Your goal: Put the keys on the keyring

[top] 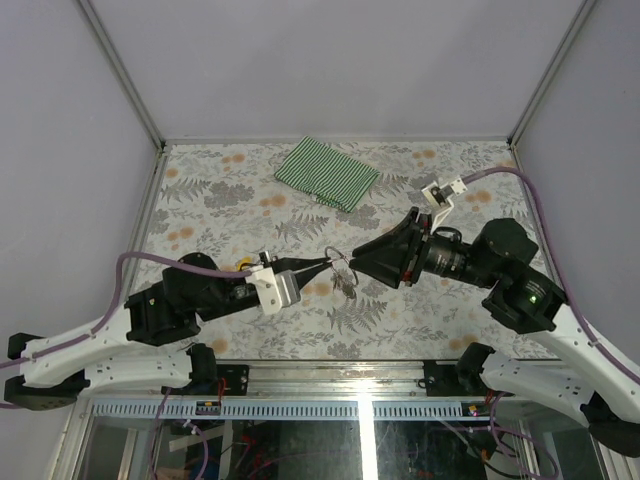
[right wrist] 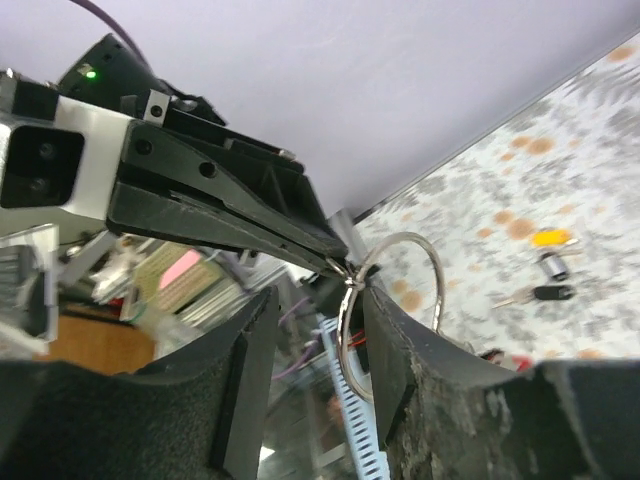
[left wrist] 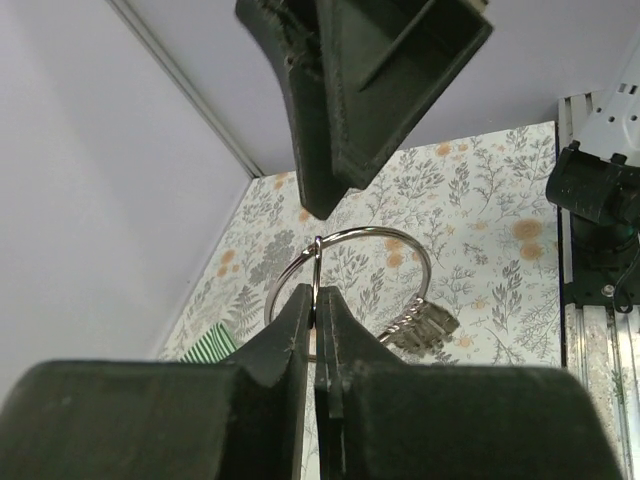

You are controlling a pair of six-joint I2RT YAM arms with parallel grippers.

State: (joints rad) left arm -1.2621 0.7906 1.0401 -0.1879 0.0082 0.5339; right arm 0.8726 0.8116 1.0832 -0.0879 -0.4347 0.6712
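Note:
The keyring point(top: 341, 263) is a large silver wire ring held above the table's middle. My left gripper point(top: 322, 263) is shut on its wire, as the left wrist view point(left wrist: 316, 300) shows. A silver bunch point(left wrist: 425, 328) hangs from the ring point(left wrist: 372, 230); I cannot tell whether it is keys or small rings. My right gripper point(top: 358, 258) is open, and the ring point(right wrist: 432, 262) stands between its fingers point(right wrist: 385, 335), close to the right one. A yellow-tagged key point(right wrist: 550, 238) and a black-tagged key point(right wrist: 552, 293) lie on the table. The yellow tag point(top: 243, 267) peeks out beside my left arm.
A green-and-white striped cloth point(top: 326, 172) lies at the back middle of the floral tabletop point(top: 420, 310). Grey walls with metal corner posts close in the table on three sides. The two arms meet tip to tip over the centre.

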